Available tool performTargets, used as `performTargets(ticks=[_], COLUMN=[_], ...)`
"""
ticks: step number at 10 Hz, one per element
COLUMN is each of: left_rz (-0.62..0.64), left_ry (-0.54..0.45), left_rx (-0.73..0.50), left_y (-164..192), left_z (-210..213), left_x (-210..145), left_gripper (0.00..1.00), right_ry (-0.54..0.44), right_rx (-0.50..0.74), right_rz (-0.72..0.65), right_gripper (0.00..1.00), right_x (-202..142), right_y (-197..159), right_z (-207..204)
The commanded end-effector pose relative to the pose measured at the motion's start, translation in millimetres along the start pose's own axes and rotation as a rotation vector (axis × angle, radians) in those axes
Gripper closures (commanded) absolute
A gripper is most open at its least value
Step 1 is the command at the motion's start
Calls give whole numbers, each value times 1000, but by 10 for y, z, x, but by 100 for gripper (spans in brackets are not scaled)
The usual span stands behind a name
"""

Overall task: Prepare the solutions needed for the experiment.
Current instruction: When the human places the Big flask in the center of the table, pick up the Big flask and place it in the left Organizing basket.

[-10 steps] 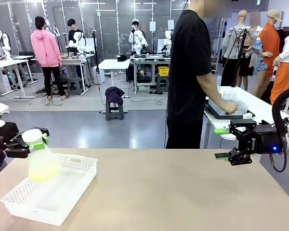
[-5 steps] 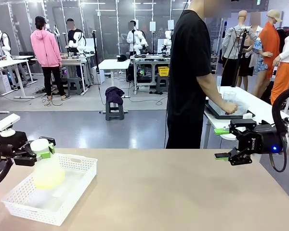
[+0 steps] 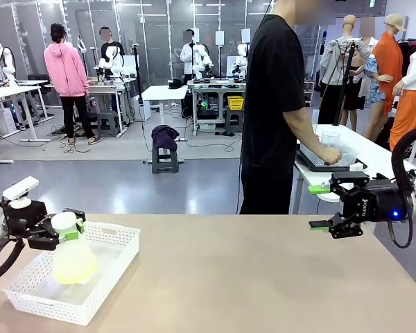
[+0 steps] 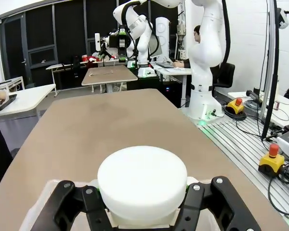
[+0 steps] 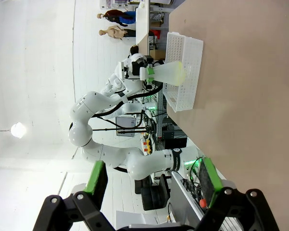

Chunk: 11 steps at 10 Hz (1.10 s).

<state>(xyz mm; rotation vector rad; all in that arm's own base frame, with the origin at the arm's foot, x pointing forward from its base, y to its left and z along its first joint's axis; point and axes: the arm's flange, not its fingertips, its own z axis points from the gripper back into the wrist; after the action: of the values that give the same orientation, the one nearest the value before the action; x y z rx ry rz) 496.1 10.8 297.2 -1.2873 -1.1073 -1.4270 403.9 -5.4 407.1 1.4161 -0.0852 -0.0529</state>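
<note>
at the far left of the front view we see the left gripper (image 3: 64, 227), its black fingers with green pads clamped tight around the neck of a frosted conical flask (image 3: 72, 255), just under the flask's round white cap (image 3: 64, 220). the flask hangs tilted, its wide base inside a white mesh basket (image 3: 114, 267) that sits at the left end of the tan table (image 3: 263, 277); we cannot tell whether the base touches the basket floor. the solutions (image 3: 74, 268), a pale yellow-green clear liquid, pool in the lower part of the flask, within the basket's walls. in the left wrist view we look straight along the closed fingers at the cap (image 4: 142, 179), which sits between the two black finger links, with the table (image 4: 111, 125) stretching away beyond it. moving toward the middle of the front view, the tabletop is bare wood-coloured surface. behind it, past the far edge, a person (image 3: 277, 104) in a black shirt stands turned to the side, with a hand (image 3: 331, 153) on a clear container on a neighbouring white table. at the far right of the front view, the right gripper (image 3: 320, 206) hovers above the table's right edge, turned sideways, its jaws spread wide with nothing between the green pads. in the right wrist view its own fingers (image 5: 96, 182) stand apart at the bottom edge, and farther off we see the basket (image 5: 183, 72) and the flask (image 5: 169, 73) held by the other arm.
</note>
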Motion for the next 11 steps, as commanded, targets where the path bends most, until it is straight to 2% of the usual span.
performTargets(ticks=[1,4,9,10,11], left_rz=[-34,-61,-25,-3,10], left_ry=[1,7,49,32,7], left_rx=[-22,-7,5,-1,3], left_y=[44,21,-30,-42,-56], left_z=[57,90,138,137,161], left_x=[-72,-194,-266,-269,-284], left_gripper=[100,100,100,69,56], right_ry=[3,3,3,3,3], right_rx=[4,4,4,4,4], right_rz=[14,14,14,14,14], right_gripper=[4,4,4,4,4], right_x=[-9,-9,-9,-9,-9], right_y=[3,3,3,3,3], right_z=[5,5,5,5,5])
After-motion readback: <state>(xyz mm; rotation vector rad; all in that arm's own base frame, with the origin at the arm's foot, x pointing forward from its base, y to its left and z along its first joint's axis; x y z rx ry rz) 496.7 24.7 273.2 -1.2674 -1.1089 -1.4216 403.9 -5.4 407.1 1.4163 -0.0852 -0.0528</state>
